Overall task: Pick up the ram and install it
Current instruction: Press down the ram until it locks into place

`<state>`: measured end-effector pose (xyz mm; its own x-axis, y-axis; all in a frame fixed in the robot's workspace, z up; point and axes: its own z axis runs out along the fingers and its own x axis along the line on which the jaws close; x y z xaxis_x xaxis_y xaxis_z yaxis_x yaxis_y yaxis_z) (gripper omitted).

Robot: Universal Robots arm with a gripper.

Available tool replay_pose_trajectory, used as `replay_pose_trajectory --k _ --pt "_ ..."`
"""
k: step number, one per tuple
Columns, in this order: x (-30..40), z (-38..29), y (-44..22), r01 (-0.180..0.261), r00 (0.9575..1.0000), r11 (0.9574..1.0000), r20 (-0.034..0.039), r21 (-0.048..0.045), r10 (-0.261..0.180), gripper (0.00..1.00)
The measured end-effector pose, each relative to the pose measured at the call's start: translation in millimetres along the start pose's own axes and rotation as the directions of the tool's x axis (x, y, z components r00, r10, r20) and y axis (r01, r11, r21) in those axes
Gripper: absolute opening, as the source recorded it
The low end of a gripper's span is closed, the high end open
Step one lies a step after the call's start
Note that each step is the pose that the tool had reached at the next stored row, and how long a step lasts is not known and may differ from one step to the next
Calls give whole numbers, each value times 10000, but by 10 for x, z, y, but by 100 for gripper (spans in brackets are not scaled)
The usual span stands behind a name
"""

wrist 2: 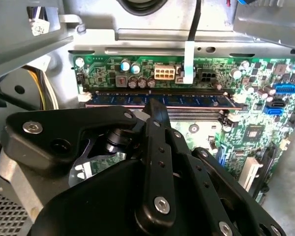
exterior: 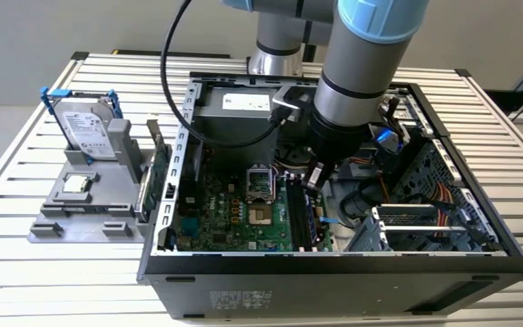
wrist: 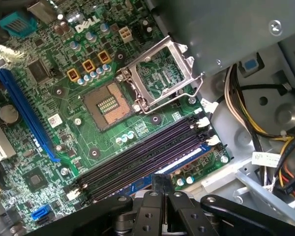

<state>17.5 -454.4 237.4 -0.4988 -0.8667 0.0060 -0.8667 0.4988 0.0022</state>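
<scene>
Jaws pressed together, gripper point(wrist 2: 155, 105) touching the top edge of the ram point(wrist 2: 160, 100), which I see seated in a motherboard point(wrist: 64, 123) slot. Judged light, stiff, fragile; handle by its long edges.

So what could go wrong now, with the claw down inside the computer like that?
The claw touches the ram at the memory slots; if the stick sits skewed, pushing might bend it or strain the motherboard. The open processor socket lies bare close by, so a slip could perhaps damage it. Loose cables run beside the slots and might snag the arm.
</scene>
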Motion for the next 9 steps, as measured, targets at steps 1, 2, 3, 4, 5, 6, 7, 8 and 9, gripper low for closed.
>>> replay_pose_trajectory --k 1,2,3,4,5,6,7,8,9 --pt "0 2 0 90 10000 10000 3 -1 -90 0" --pt "0 3 1 201 9998 9998 6 -3 -201 0" --pt "-1 4 1 312 9995 9995 10 -4 -312 0" --pt "-1 5 2 420 9991 9991 13 -5 -420 0" --pt "-1 6 2 545 9985 9985 17 -7 -545 0" --pt "-1 7 3 671 9977 9977 21 -8 -671 0" --pt "-1 9 4 794 9968 9968 25 -10 -794 0" --pt "-2 11 4 916 9958 9958 30 -11 -916 0" --pt "-2 13 5 1041 9946 9946 34 -12 -1041 0"
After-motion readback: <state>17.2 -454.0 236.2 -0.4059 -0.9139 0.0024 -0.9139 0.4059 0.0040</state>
